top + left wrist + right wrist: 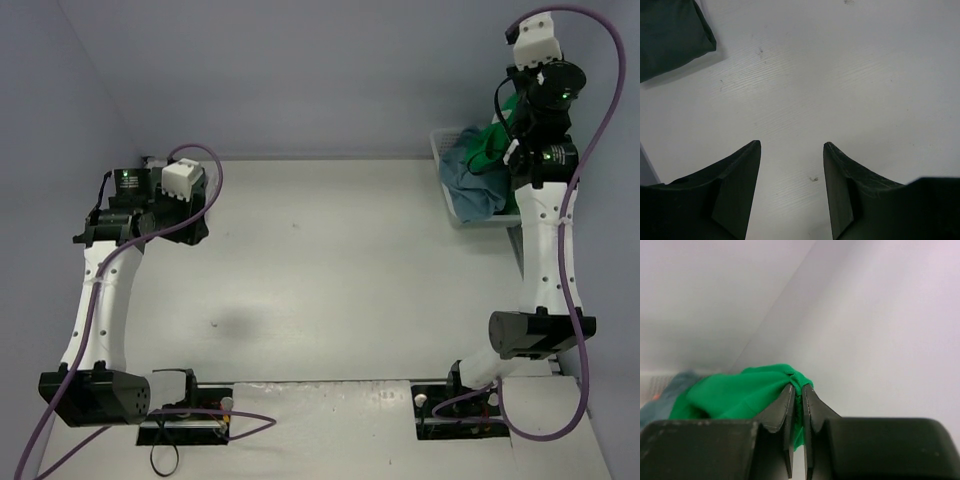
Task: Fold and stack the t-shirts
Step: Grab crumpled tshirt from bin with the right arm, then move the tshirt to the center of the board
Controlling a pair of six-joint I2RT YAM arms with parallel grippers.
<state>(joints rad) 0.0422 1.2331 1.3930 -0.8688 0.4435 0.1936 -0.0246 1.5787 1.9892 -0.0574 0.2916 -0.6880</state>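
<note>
Right gripper [797, 389] up high now, fingers pressed together on a bunched fold of the green shirt [740, 392]. The pinch sits at the very top of the cloth. From there the shirt falls away below and to the left of the fingers, so its long run goes from the fingertips down and back toward the arm's left side. It hangs in a crumpled drape, no clean edge or collar to read. In the top view the green [495, 135] shows just beside the wrist, over the basket [440, 142].

The blue shirt [475, 185] lies heaped in that basket, under the lifted gripper and spilling over the near rim (too rumpled to give it a direction). From the right wrist it is only a grey-blue patch low on the left, behind the green.

Over to the left gripper [791, 145]: fingers apart, nothing between them, pointing down at the bare table [850, 80]. Ahead of it and off to its left lies the dark shirt [670, 35], folded flat, one rounded corner aimed at the gap in front of the fingers. Only that corner shows, so its long axis cannot be told. Shirt and fingers are well apart.
</note>
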